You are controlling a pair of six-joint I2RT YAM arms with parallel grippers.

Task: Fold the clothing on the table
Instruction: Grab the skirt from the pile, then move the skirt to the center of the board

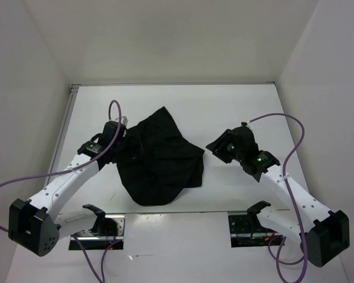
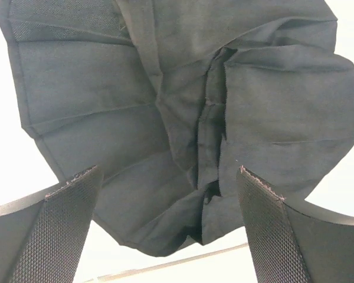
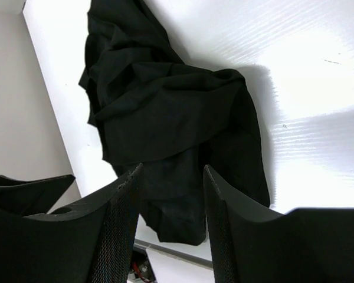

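The clothing (image 1: 162, 159), a rumpled black garment, lies loose in a crumpled heap on the white table (image 1: 236, 106), about midway between the two arms, with one narrow end reaching toward the far wall and a rounded lobe toward the near edge. In the left wrist view its surface (image 2: 183, 106) shows long creases and a bunched seam running down the middle. The left gripper (image 1: 123, 141) sits over the clothing's left edge, its fingers (image 2: 76, 200) spread wide with cloth showing between and beyond them; whether the tips touch the fabric cannot be told. The right gripper (image 1: 215, 147) is just beside the clothing's right edge, apart from it, its fingers (image 3: 121, 212) partly parted with nothing between them, and the garment (image 3: 165, 112) lies beyond the gap. Nearer than the clothing, two metal mounting plates (image 1: 248, 224) carry the arm bases.
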